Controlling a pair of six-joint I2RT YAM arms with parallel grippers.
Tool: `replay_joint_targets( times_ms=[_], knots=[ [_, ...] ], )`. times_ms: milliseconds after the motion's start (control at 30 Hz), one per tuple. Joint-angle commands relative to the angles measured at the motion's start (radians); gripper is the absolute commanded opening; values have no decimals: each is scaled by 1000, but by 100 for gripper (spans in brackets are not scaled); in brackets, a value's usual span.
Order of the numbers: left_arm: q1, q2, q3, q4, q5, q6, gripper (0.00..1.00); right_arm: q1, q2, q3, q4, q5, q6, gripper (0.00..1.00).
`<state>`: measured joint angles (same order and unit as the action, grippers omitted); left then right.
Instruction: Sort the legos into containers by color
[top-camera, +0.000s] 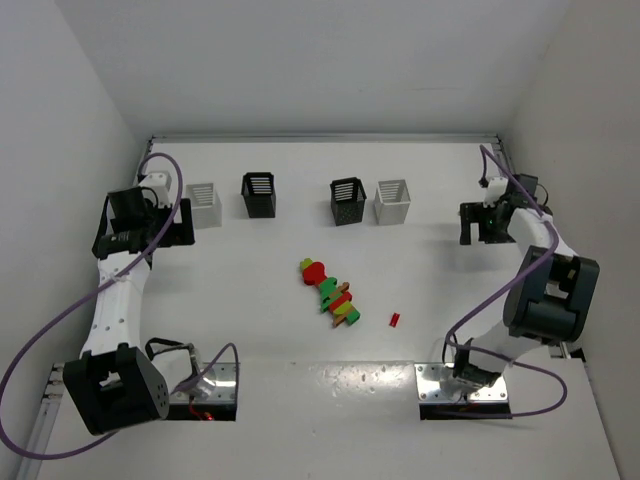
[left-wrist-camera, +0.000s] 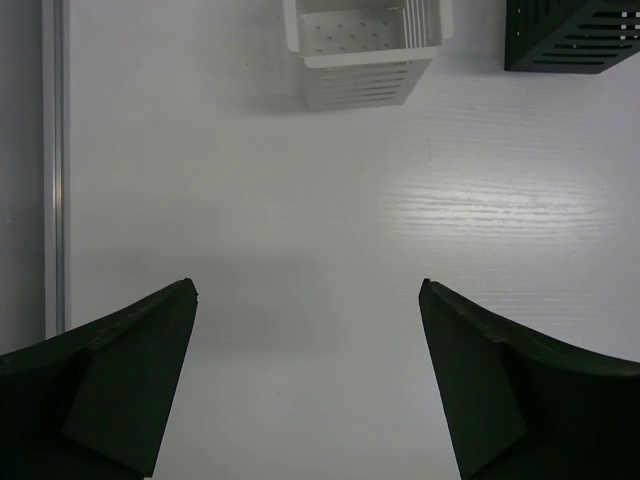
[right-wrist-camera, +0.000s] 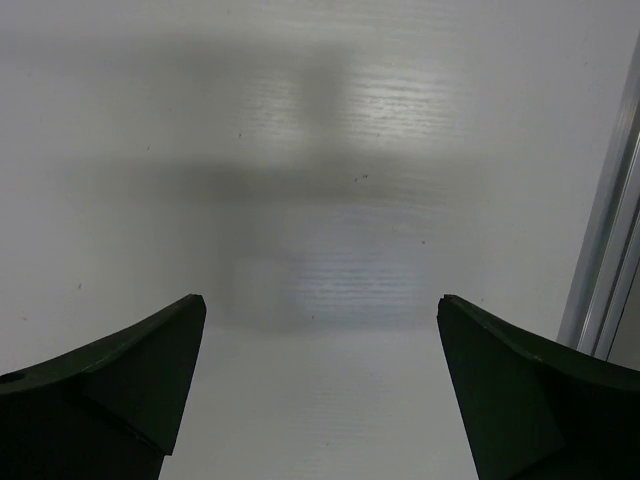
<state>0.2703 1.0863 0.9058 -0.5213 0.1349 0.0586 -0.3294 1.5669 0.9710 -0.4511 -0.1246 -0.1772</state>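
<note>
A cluster of legos (top-camera: 331, 290) in red, green, orange and yellow-green lies mid-table. One small red lego (top-camera: 395, 319) lies alone to its right. Four bins stand in a row at the back: white (top-camera: 204, 204), black (top-camera: 258, 194), black (top-camera: 347, 200), white (top-camera: 392, 200). My left gripper (top-camera: 178, 230) is open and empty at the far left, beside the left white bin, which also shows in the left wrist view (left-wrist-camera: 362, 50). My right gripper (top-camera: 478, 226) is open and empty at the far right, over bare table.
A metal rail (left-wrist-camera: 55, 170) runs along the table's left edge, and another (right-wrist-camera: 603, 260) along the right edge. White walls enclose the table. A black bin's corner (left-wrist-camera: 575, 35) shows in the left wrist view.
</note>
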Motion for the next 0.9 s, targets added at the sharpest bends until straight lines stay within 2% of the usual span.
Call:
replay_joint_targets(
  times_ms=[0, 67, 100, 167, 200, 300, 367, 433, 500, 600, 633, 700, 767, 867],
  knots=[
    [12, -34, -5, 33, 12, -8, 100, -5, 37, 98, 31, 0, 25, 100],
    [21, -34, -5, 33, 28, -8, 100, -14, 86, 127, 58, 11, 54, 95],
    [21, -34, -5, 33, 46, 1, 100, -14, 105, 164, 58, 11, 54, 88],
    [21, -34, -5, 33, 55, 1, 100, -14, 168, 220, 58, 11, 82, 83],
    [21, -34, -5, 33, 68, 1, 100, -14, 189, 239, 58, 2, 82, 76],
    [21, -34, 5, 23, 80, 12, 100, -14, 251, 288, 58, -24, 93, 71],
    [32, -46, 5, 23, 80, 12, 100, -5, 262, 307, 58, -24, 93, 77],
    [32, -55, 15, 23, 89, 12, 100, -5, 239, 298, 97, -1, 102, 100],
    [32, -65, 24, 23, 89, 12, 100, 4, 199, 244, 181, 25, 125, 100],
    [41, -34, 53, 23, 89, -44, 100, 4, 185, 232, 183, 60, 137, 100],
    [41, -2, 64, 11, 78, -64, 100, -6, 196, 265, 161, 42, 122, 89],
    [41, 29, 84, 10, 42, -141, 100, -20, 246, 294, 97, -16, 90, 76],
    [50, 40, 94, 10, 38, -151, 100, -20, 283, 333, 71, 3, 77, 71],
    [69, 8, 50, 82, 107, -108, 100, -20, 318, 351, 55, -32, 77, 71]
  ],
)
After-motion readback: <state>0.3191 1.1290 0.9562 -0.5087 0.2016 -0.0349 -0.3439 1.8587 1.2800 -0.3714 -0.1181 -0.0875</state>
